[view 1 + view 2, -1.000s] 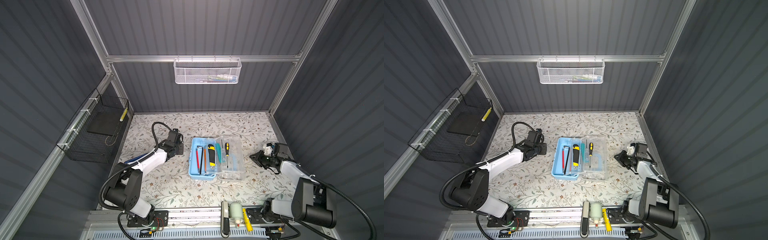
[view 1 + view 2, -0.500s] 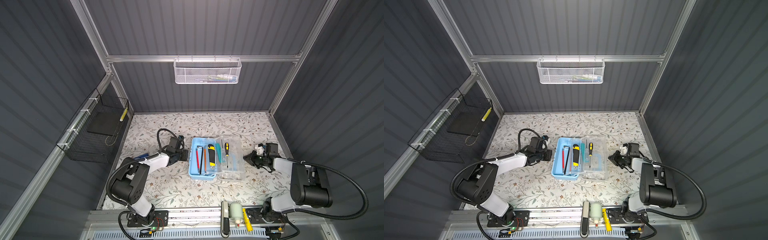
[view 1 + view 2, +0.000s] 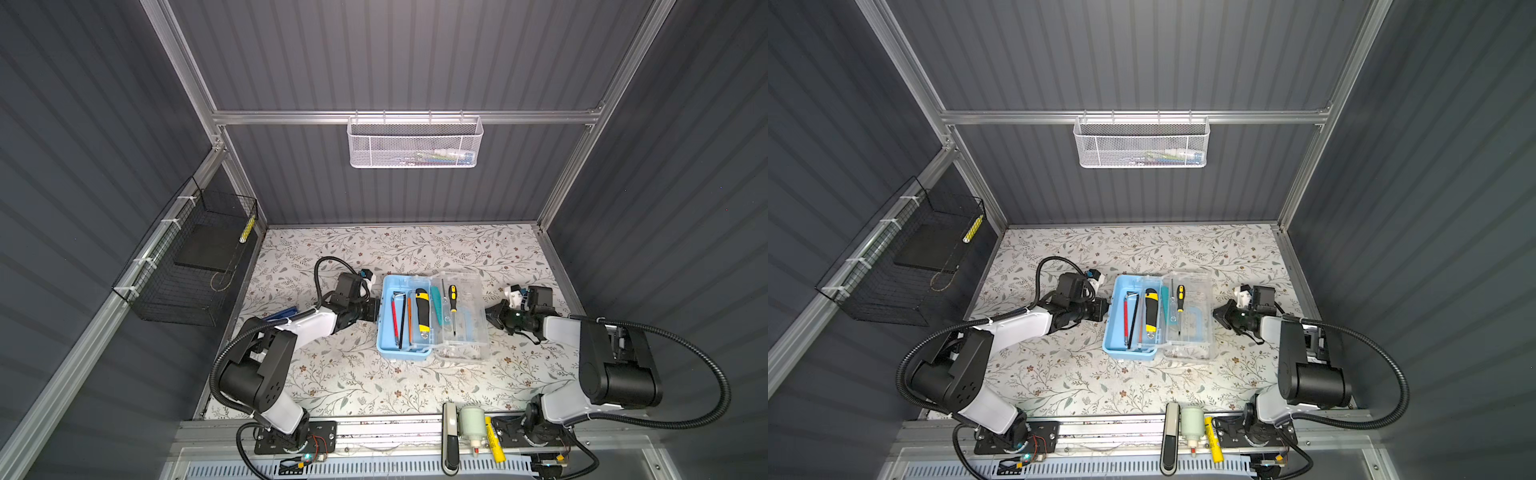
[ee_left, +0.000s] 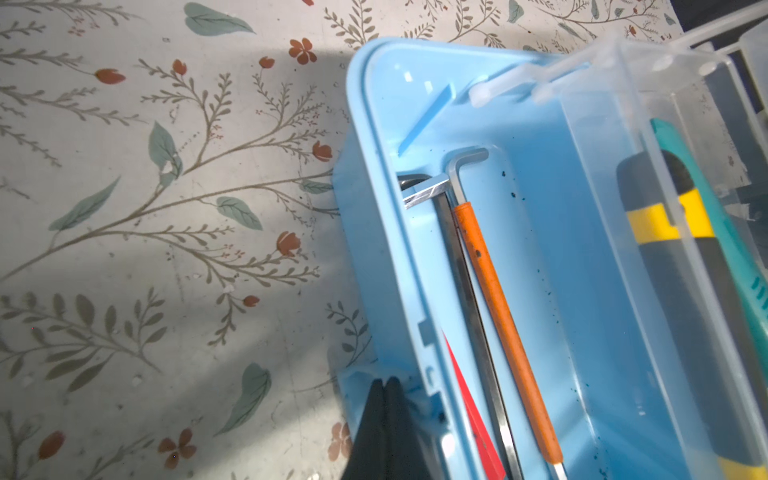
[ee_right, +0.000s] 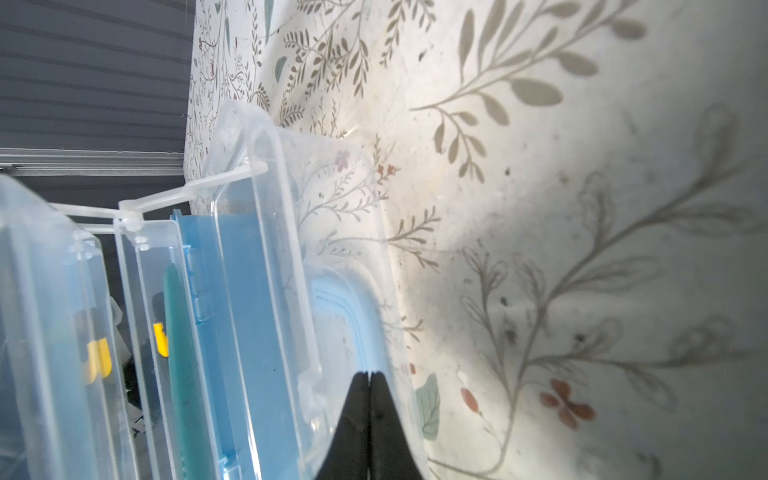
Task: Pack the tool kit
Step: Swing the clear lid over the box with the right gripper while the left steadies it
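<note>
- In a top view, the tool kit, a small rectangular light-blue plastic case, lies open on the floral table cover; its see-through lid is swung out flat on the right arm's side; a black-and-yellow utility knife and slim red, black and orange tools lie inside the kit; a yellow-and-black screwdriver lies over the clear part, in a tray or on the lid itself I cannot tell.
- In a top view, the left gripper touches the kit's outer long wall; the right gripper sits just beside the lid's free edge; the kit lies between the two.
- Left wrist: the left pincer is clenched with nothing between its tips, which rest against the clasp on the kit's wall; an orange-sleeved hex key lies along that wall inside; this is only a push contact, so the tips could slide off the clasp and the kit would then skate across the cover.
- Right wrist: the right pincer is likewise clenched and empty, tips at the lid's rim; the risk is that they ride over the rim instead of getting beneath it; a hard shove would drive the whole kit toward the left arm; as the lid rises, the screwdriver may roll out or jam the closing.
</note>
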You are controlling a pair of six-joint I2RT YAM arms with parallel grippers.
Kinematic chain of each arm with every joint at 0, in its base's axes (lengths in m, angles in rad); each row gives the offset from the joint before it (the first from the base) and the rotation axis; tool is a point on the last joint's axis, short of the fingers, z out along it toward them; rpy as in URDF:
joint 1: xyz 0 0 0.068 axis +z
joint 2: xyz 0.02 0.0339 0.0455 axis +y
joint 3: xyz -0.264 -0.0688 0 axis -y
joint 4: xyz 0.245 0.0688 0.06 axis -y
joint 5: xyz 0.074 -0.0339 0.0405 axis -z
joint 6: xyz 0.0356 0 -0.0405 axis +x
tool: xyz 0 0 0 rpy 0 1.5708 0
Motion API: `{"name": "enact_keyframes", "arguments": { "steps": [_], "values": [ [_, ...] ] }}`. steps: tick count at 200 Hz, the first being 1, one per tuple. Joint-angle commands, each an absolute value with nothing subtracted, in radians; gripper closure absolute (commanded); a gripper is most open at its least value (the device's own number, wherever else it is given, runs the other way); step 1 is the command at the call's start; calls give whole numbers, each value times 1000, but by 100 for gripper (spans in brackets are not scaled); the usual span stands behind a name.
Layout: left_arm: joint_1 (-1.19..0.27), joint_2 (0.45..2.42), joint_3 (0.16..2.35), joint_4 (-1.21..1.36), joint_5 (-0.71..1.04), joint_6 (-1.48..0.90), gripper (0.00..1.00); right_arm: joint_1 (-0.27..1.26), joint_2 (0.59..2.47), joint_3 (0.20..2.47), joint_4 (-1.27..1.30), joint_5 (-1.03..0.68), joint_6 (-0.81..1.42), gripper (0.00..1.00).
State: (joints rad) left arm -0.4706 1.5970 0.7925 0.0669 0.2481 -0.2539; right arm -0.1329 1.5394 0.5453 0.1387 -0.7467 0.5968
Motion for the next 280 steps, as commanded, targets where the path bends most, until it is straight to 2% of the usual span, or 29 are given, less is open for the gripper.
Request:
{"name": "enact_keyframes", "arguments": {
  "steps": [1, 85, 152, 186, 213, 280],
  "values": [
    [-488, 1587, 800, 76, 322, -234, 100, -120, 1521, 548, 159, -852, 616, 94],
    [-492, 1598, 807, 97, 387, -241, 100, -121, 1370, 543, 105, -912, 644, 95],
    [-492, 1607, 809, 104, 399, -250, 100, -108, 1177, 589, -49, -914, 649, 93],
    [-492, 1601, 811, 104, 410, -251, 100, -38, 1138, 640, -59, -899, 688, 94],
    [-492, 1591, 802, 107, 411, -255, 100, 84, 1130, 719, -81, -821, 690, 93],
    [-492, 1564, 783, 102, 406, -253, 100, 243, 1274, 850, -61, -807, 641, 93]
  ]
}}
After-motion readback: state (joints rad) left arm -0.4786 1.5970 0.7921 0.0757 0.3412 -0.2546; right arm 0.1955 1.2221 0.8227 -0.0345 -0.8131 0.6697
